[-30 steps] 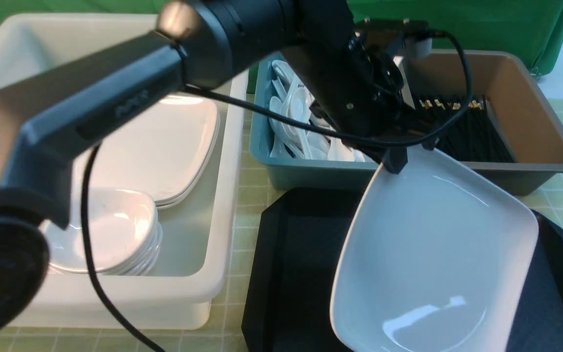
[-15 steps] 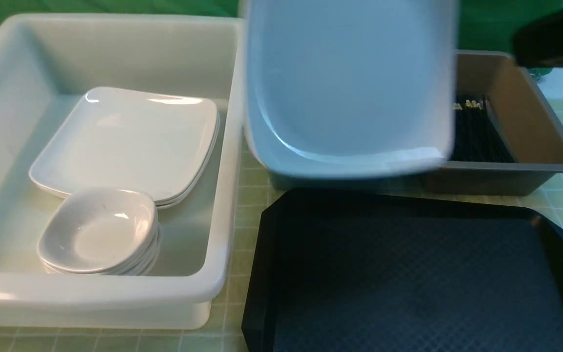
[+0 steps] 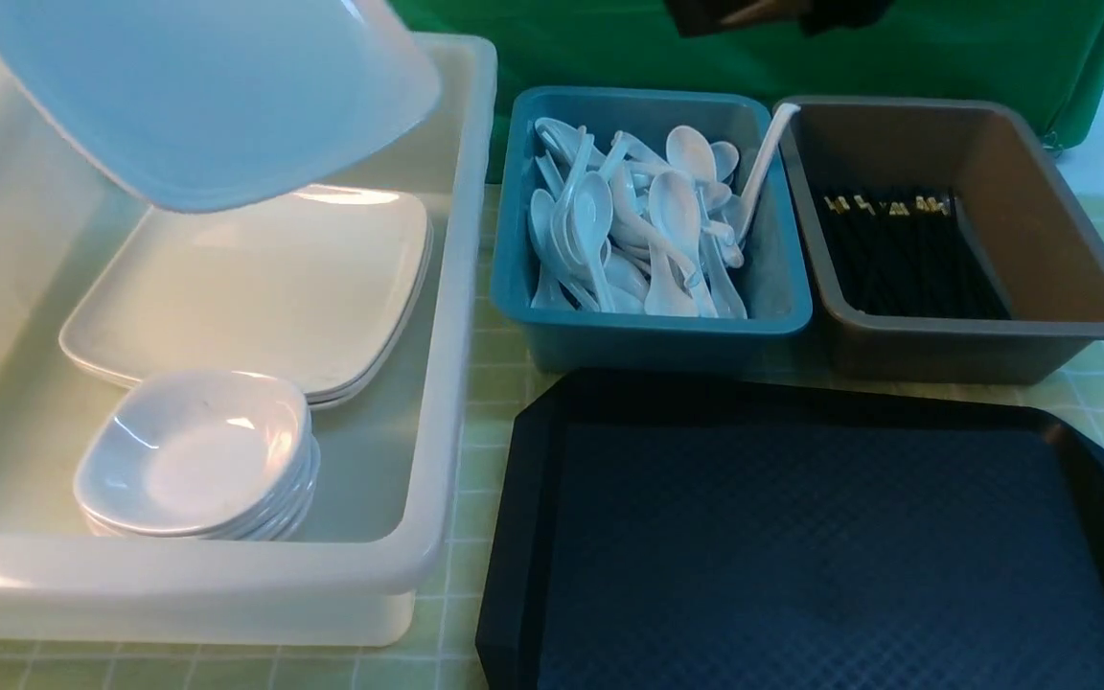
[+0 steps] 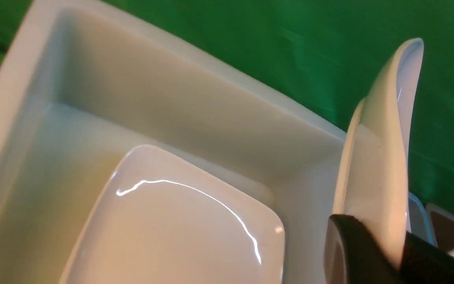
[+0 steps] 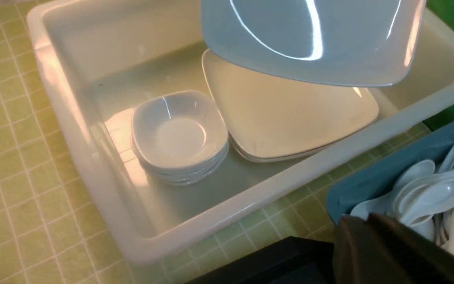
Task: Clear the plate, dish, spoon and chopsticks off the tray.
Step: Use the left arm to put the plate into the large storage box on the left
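Observation:
The white square plate [image 3: 197, 96] hangs tilted above the white tub [image 3: 447, 316], over a stack of like plates [image 3: 255, 287]. My left gripper [image 4: 380, 232] is shut on the plate's rim [image 4: 376, 157]; it is out of the front view. The black tray [image 3: 801, 537] lies bare at the front right. Small dishes [image 3: 193, 455] sit stacked in the tub's near corner. Several white spoons [image 3: 648, 230] fill the teal tub. Black chopsticks [image 3: 907, 249] lie in the grey-brown tub. My right gripper [image 5: 365, 225] is shut and holds nothing, high above the teal tub's corner.
The teal tub [image 3: 653, 331] and the grey-brown tub [image 3: 974, 340] stand side by side behind the tray. A green cloth backs the table. The tabletop is a pale green checked mat [image 3: 475, 383]. Something dark [image 3: 772, 11] shows at the top edge.
The plate has swung up off the tray and leftward, and now hangs over the white tub. The left arm has left the front view, uncovering the teal tub of spoons.

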Tool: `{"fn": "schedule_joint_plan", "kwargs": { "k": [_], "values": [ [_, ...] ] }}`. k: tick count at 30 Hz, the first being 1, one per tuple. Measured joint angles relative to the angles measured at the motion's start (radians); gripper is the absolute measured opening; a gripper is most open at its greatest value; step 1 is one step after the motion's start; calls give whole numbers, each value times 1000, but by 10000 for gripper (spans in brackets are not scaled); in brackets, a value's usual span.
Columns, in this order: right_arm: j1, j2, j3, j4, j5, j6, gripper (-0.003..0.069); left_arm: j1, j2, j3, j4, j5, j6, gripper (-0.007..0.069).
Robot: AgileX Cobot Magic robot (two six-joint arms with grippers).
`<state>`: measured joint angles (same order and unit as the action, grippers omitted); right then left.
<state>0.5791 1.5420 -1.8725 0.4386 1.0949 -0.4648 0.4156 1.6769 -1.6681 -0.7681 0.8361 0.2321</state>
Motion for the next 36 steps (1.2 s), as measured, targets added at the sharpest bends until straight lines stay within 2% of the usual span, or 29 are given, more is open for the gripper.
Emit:
{"fn": "schedule_joint_plan", "kwargs": {
  "k": [4,7,9,12,15,17,22,27,33,36],
  "values": [
    [7,20,-4,-3,-6,0,20,-3,0,226,-101,-208,75,0],
    [7,44,-7,-7,-19,0,20,-8,3,405,-229,-356,152,1],
    [7,56,-7,-8,-26,0,20,-8,5,449,-292,-392,196,1],
    [7,84,-8,-10,-31,7,20,-8,12,547,-485,-468,354,1],
    [7,100,-11,-11,-36,19,20,-15,26,574,-612,-493,447,1],
    [7,102,-12,-11,-39,25,21,-31,43,578,-653,-499,465,1],
    [7,103,-17,-11,-34,30,21,-88,88,582,-670,-506,484,1],
    [7,103,-17,-11,-4,32,21,-109,95,582,-613,-500,464,22],
    [8,103,-17,-11,9,42,21,-109,95,582,-537,-513,446,227],
    [20,103,-17,-10,10,48,21,-109,94,582,-456,-541,402,351]
  ]
}}
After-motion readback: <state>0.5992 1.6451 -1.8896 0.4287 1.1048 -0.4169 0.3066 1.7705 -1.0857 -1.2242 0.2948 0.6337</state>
